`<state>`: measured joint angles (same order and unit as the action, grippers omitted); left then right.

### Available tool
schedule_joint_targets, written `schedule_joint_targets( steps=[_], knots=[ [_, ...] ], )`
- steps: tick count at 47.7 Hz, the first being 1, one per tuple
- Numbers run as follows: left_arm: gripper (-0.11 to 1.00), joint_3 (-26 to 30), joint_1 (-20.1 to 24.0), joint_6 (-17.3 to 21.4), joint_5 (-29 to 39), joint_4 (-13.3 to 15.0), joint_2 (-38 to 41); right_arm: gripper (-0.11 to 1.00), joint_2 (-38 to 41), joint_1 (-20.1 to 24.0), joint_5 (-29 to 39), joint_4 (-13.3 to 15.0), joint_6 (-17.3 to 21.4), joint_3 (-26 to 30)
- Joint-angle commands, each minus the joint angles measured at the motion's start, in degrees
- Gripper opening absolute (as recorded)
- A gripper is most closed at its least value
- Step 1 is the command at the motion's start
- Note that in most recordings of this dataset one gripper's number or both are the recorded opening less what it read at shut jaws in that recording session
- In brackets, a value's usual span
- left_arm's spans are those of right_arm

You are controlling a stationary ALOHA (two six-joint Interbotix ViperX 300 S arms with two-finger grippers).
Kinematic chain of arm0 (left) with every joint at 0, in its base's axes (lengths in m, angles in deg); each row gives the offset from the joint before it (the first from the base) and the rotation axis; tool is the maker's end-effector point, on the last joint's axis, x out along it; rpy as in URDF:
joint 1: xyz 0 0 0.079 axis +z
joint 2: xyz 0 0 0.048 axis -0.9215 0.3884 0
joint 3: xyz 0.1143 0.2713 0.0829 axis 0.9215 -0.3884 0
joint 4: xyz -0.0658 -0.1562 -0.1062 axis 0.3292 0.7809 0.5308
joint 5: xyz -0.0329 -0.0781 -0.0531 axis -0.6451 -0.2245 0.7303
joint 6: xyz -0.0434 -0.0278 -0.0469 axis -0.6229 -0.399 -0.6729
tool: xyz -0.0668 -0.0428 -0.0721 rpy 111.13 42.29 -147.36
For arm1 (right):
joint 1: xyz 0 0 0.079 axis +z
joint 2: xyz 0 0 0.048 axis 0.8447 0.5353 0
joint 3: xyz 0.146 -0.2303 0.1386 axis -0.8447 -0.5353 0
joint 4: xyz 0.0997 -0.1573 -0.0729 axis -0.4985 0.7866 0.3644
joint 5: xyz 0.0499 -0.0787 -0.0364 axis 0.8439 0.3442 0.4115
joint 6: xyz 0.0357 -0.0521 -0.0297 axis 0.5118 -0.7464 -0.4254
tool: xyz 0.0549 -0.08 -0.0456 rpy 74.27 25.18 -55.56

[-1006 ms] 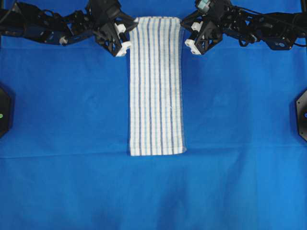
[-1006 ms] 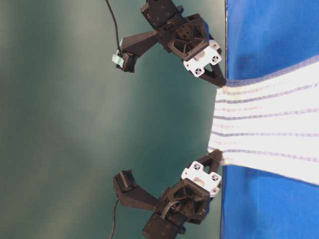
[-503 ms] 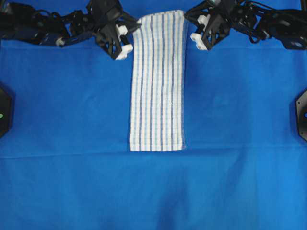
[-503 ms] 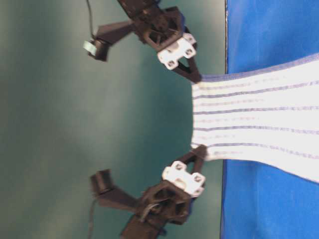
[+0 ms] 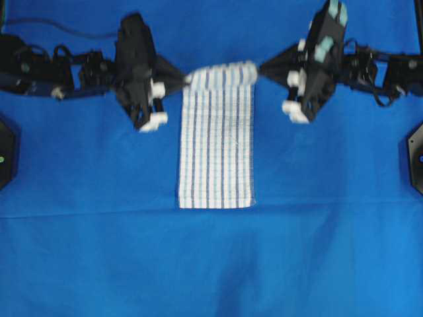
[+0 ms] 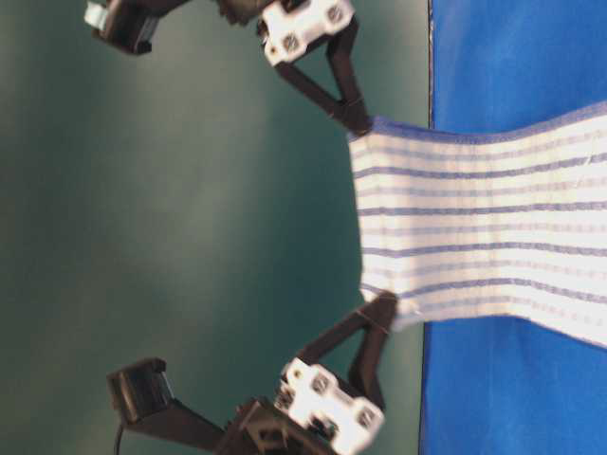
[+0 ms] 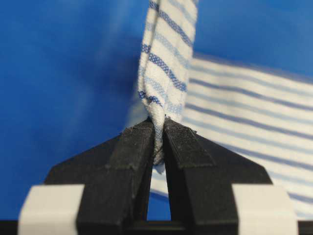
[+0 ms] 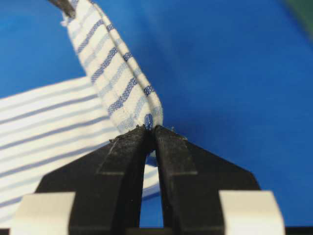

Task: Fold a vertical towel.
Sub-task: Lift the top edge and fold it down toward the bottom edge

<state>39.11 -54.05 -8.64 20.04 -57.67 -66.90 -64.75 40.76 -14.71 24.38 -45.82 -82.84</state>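
The striped towel (image 5: 217, 142) lies lengthwise on the blue cloth (image 5: 211, 264), its far end lifted clear and stretched between both arms. The left gripper (image 7: 159, 139) and the right gripper (image 8: 149, 134) each have jaws pinched tight on a far corner (the wrist views show the fabric squeezed between the pads). The table-level and wrist views show the raised end hanging in the air; overhead, motion blur smears both grippers.

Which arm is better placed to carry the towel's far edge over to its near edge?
Neither alone: both. The left tool pinches one lifted corner of the towel, and the right tool pinches the other, so the edge hangs level between them.
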Motion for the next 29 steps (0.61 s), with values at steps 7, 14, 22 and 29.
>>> schedule_joint_targets(
  steps=[7, 14, 22, 29],
  knots=[
    [0.04, -1.14, -6.50, -0.26, 0.00, 0.00, -1.76, 0.09, -1.23, 8.00, 0.53, -2.90, 0.18, -0.18],
    [0.04, -1.58, -10.37, -0.26, -0.09, 0.09, -1.67, 0.09, -0.09, 12.57, 2.55, -5.45, 0.26, -0.26],
    [0.04, -1.49, -14.50, -1.58, -1.14, 0.09, 0.09, 0.09, 3.16, 17.40, 2.81, -8.88, 0.26, 0.18],
    [0.04, -1.76, -17.05, -3.52, -2.81, 0.09, 3.43, 0.09, 6.59, 20.48, 2.72, -11.51, 0.18, 1.41]
  ],
)
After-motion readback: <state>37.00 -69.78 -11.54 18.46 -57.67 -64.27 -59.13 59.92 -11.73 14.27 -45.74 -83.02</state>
